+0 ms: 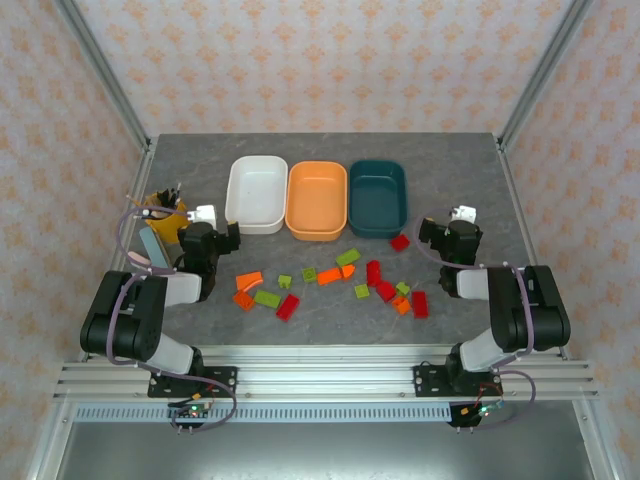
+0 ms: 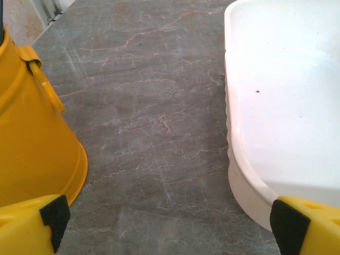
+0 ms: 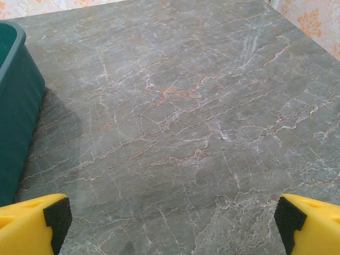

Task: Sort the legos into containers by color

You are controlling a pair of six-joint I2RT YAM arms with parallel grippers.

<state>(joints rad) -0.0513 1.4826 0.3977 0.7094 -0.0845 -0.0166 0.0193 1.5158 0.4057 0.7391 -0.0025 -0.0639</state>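
Left fingers (image 2: 29, 223) and right fingers (image 3: 311, 220) gape wide, empty — the legos (image 1: 330, 276) lie behind, between the arms; red brick (image 1: 400, 241) nearest the right.

Smooth plastic tubs (image 1: 317, 200), stone-look table (image 1: 450, 170)

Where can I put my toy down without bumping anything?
Bare table right of the teal tub, out to the edge. A bare strip between the yellow cup and the white tub. Another strip behind the tubs. Crowded: in front of them, where legos lie scattered.
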